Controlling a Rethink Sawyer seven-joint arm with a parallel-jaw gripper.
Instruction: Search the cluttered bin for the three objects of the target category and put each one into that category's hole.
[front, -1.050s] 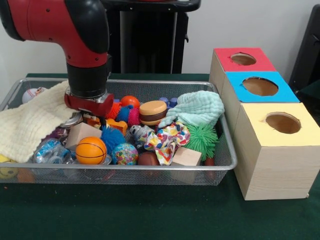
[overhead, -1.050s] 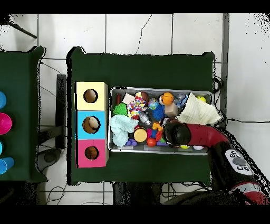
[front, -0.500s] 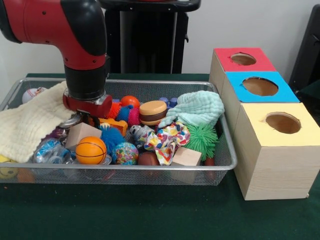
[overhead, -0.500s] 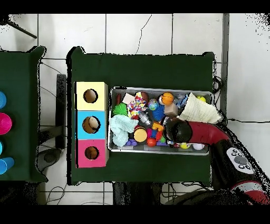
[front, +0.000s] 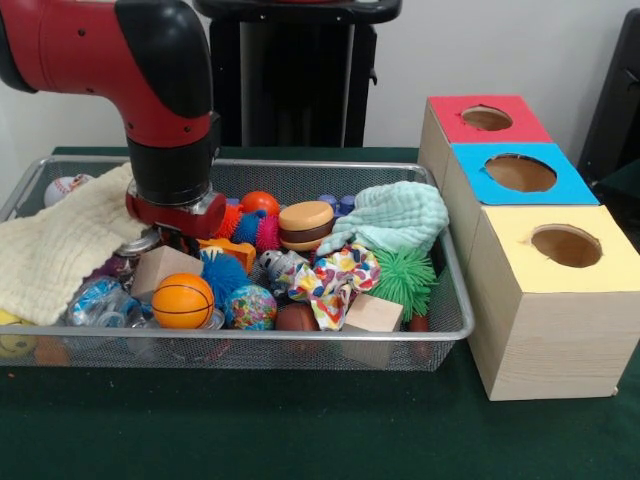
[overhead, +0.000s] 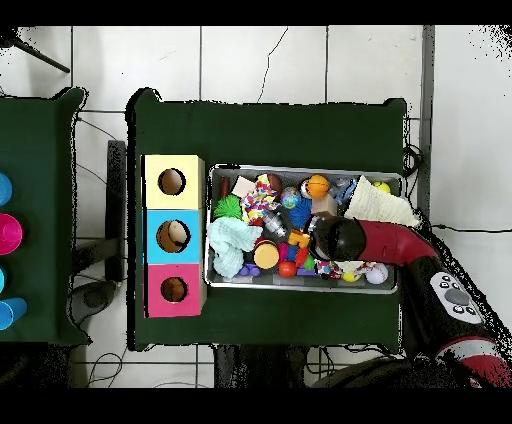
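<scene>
Front view: the gripper (front: 172, 232) hangs low inside the wire bin (front: 300, 345), its red wrist flange just above the clutter beside the cream cloth (front: 55, 250), and right next to the orange block (front: 228, 250) and the wooden block (front: 160, 267). Whether the jaws are apart or together I cannot tell; the flange and the toys hide them. The target category is not evident, so the likely task things are a guess: the orange ball (front: 182, 300) lies just in front of the gripper, toward the bin's near rim, and the burger toy (front: 306, 224) lies beside it on the side of the three boxes. The red-topped box (front: 487, 120), blue-topped box (front: 520, 173) and yellow-topped box (front: 566, 247) stand on the green counter (front: 300, 430) just beside the bin's end, well apart from the gripper. Overhead view: the arm (overhead: 385, 245) reaches into the bin (overhead: 300, 287) at the end away from the boxes, its head over the toys next to the cream cloth (overhead: 380, 205). Against the earlier frames, the gripper has hardly moved, and the cloth looks much the same.
</scene>
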